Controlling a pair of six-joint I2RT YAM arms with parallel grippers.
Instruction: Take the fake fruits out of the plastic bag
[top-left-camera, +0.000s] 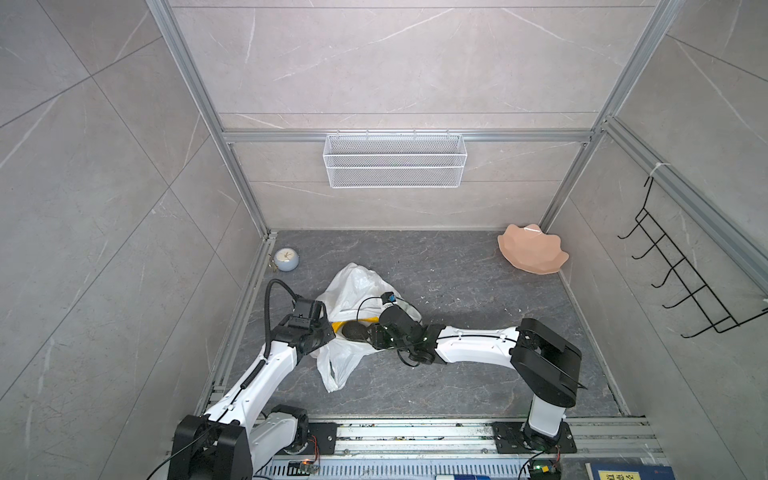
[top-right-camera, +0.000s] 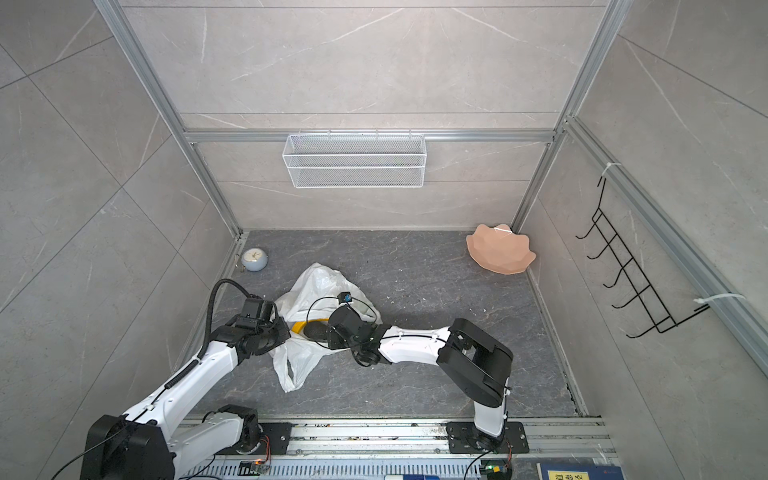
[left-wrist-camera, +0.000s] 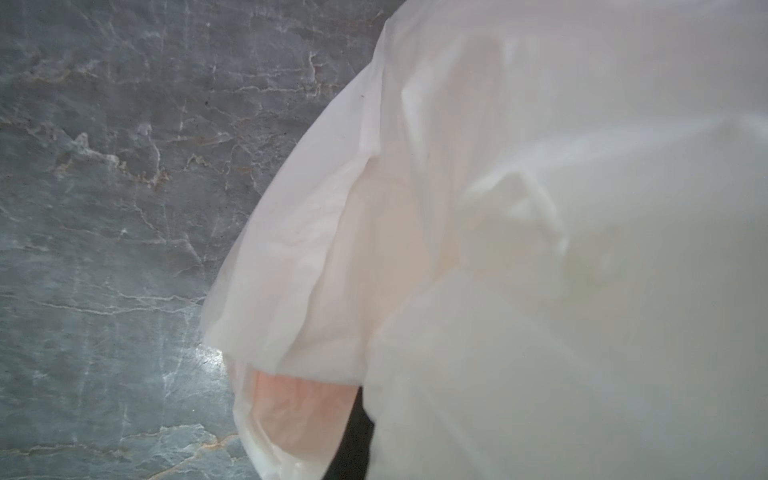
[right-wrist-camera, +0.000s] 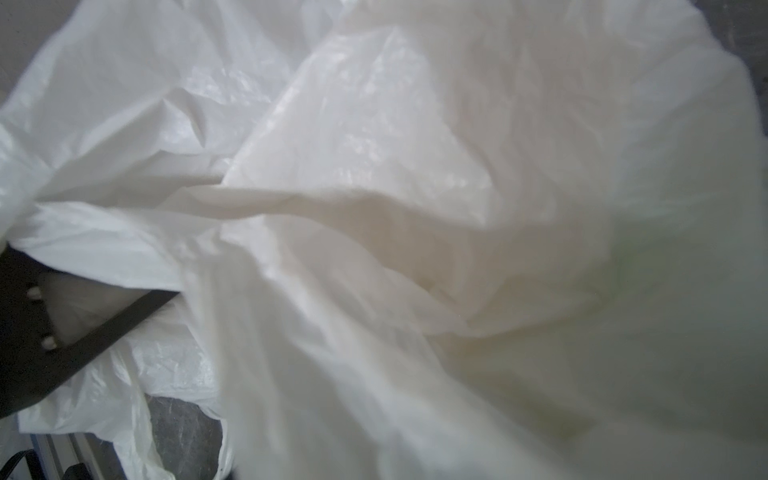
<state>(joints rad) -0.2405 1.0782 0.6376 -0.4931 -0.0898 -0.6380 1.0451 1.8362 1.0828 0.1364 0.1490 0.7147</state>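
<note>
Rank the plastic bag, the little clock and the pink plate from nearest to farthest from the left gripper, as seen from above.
1. Plastic bag: right at the left gripper, mid-table.
2. Clock: far left corner.
3. Pink plate: far right corner.

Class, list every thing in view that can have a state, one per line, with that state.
plastic bag, crumpled, mouth open
banana, partly showing in the bag's mouth
dark fruit, in the bag's mouth too
left hand, shut at the bag's edge
right hand, at the bag's mouth, opening unclear
pink plate, empty
wire basket, empty
hook rack, bare
</note>
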